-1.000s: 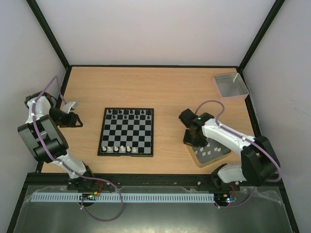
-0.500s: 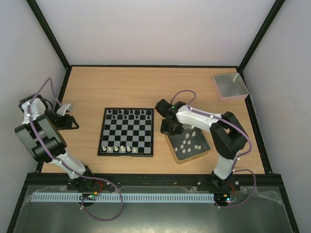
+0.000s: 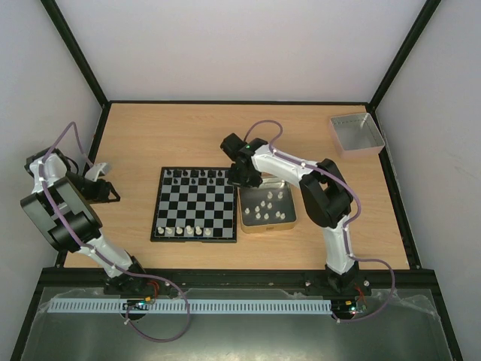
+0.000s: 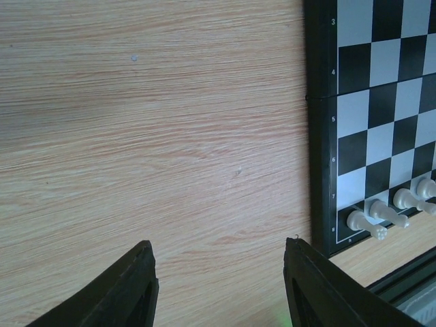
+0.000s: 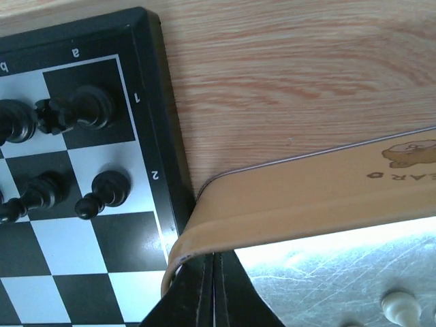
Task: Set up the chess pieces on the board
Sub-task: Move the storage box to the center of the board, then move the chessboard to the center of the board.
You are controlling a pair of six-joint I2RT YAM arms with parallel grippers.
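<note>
The small square chessboard with black and grey-white squares and a black rim (image 3: 195, 204) lies in the middle of the light wooden surface (image 3: 188, 135). Tiny black chess pieces (image 3: 194, 174) stand along its top edge in the top view (they are too small to count for sure). About five tiny cream-white chess pieces (image 3: 180, 230) stand in a row along its bottom edge.

A grey tray with a tan rim (image 5: 306, 194) sits just right of the board, and its corner touches the board's black rim. About eight loose cream pieces (image 3: 268, 204) lie scattered inside it. In the right wrist view, four black pieces show on the squares at the upper left, and one cream piece peeks in at the lower right.

The right hand (image 3: 242, 177) is at the tray's top left corner. Its two fingers are pressed together, with nothing between them, against the inside of the tray's wall.

The left hand (image 4: 221, 272) is far off at the left edge of the top view, well apart from the board. Its fingers are spread apart over bare wood and hold nothing. Four cream pieces show at the lower right of its view.

One clear grey square bin (image 3: 357, 134) sits in the top right corner.
</note>
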